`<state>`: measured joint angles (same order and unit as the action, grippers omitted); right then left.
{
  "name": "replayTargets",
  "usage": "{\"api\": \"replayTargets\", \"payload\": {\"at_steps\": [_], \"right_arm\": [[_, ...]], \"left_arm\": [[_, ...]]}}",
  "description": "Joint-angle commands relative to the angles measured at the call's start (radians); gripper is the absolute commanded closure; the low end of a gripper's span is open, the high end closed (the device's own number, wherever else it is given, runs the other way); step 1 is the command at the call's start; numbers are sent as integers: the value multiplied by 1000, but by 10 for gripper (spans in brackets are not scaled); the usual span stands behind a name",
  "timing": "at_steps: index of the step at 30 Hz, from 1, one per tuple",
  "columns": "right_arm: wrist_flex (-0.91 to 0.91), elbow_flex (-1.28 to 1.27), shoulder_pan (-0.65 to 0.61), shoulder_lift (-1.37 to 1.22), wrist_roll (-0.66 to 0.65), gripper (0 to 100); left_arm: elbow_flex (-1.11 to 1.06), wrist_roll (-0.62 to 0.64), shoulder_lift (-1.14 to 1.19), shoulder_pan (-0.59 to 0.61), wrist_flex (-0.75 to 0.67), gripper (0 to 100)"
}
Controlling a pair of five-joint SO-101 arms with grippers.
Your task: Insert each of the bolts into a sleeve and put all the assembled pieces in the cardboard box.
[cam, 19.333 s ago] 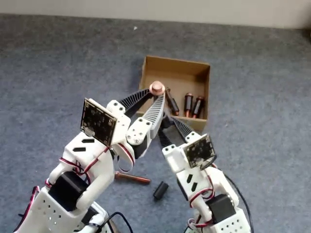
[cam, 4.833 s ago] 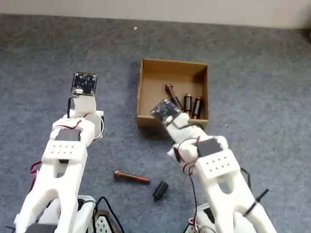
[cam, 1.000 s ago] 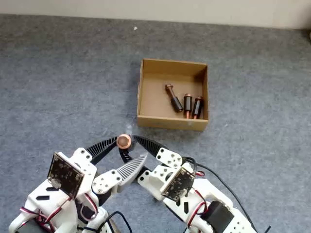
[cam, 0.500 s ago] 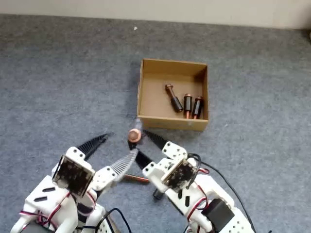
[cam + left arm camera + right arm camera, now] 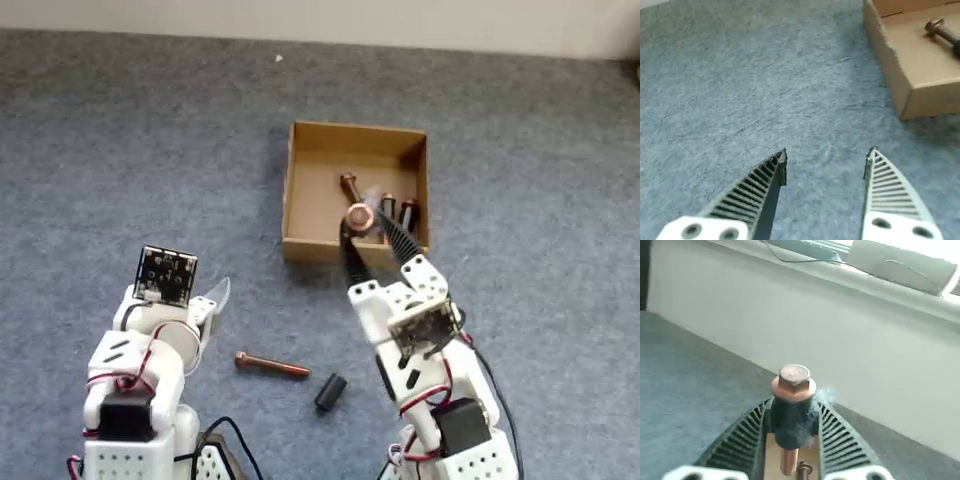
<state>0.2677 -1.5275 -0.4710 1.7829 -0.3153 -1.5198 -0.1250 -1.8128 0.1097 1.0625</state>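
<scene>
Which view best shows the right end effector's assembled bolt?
Right wrist view: the assembled bolt, head and sleeve clear, in the right end effector. High view: its head from above. Left wrist view: the cardboard box.

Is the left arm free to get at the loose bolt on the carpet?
Probably yes: the left gripper is open and empty, the bolt lies uncovered on carpet beside that arm, and the right gripper is over the box.

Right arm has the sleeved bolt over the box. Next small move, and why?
Probably lower a little and open the right gripper: it is shut on the copper bolt in its black sleeve, held upright above the open cardboard box, where other assembled pieces lie.
</scene>
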Motion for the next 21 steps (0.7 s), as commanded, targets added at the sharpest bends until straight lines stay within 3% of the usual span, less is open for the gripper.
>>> {"api": "replayTargets", "payload": {"at_steps": [1,7,14,21], "right_arm": [[-189,21,84,-173,58,995],[-403,131,222,-610,215,994],[-433,472,343,-1247,410,994],[-414,677,348,-1560,382,979]], "left_arm": [[-48,-8,-8,53,-117,738],[-53,41,-8,59,-117,738],[-54,41,-8,59,-115,738],[-67,41,-8,59,-118,738]]}}
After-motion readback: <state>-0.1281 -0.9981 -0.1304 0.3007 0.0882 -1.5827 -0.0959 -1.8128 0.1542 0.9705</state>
